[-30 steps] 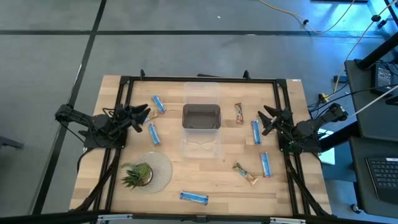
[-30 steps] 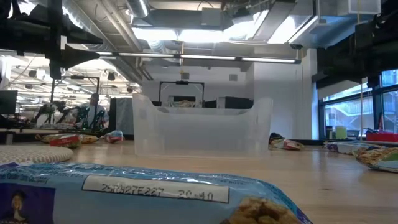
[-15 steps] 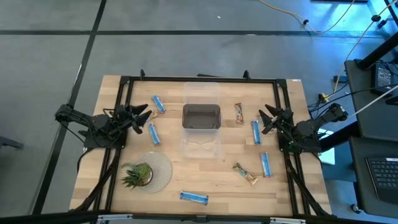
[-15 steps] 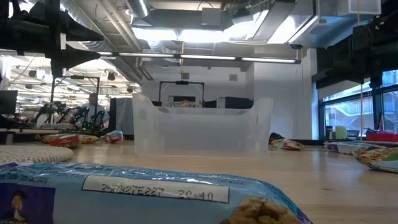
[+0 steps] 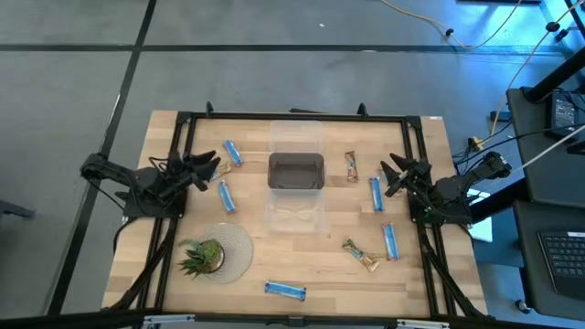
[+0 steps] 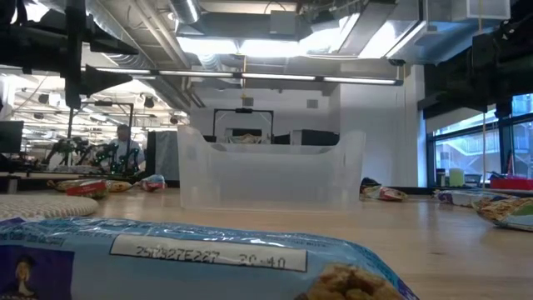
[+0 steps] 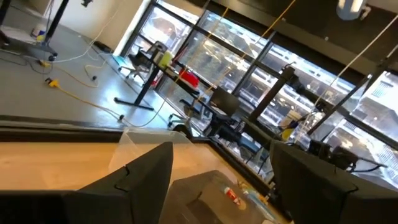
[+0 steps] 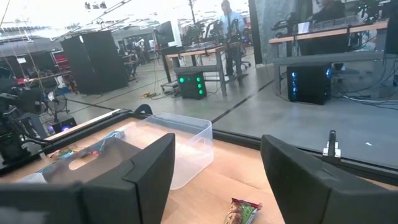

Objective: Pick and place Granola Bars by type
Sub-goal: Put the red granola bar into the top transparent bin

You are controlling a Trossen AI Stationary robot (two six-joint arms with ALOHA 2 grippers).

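Several granola bars lie scattered on the wooden table (image 5: 430,146). Blue ones are at the left (image 5: 232,153) (image 5: 226,196), at the right (image 5: 376,193) (image 5: 390,241) and near the front edge (image 5: 284,290). A brown bar (image 5: 351,165) lies right of the bins, and a gold one (image 5: 360,255) lies front right. My left gripper (image 5: 207,169) hovers by the two left blue bars, open and empty (image 7: 224,186). My right gripper (image 5: 395,174) hovers next to a right blue bar, also open and empty (image 8: 217,180). One blue bar (image 6: 200,258) fills the low view's foreground.
Three bins stand in a row at the table's centre: a clear one at the back (image 5: 295,137), a dark one (image 5: 295,171) and a clear one (image 5: 295,217) in front. A potted plant (image 5: 202,256) sits on a round mat (image 5: 239,251) at the front left.
My left arm has shifted very slightly. The bars, the bins and my right arm are where they were.
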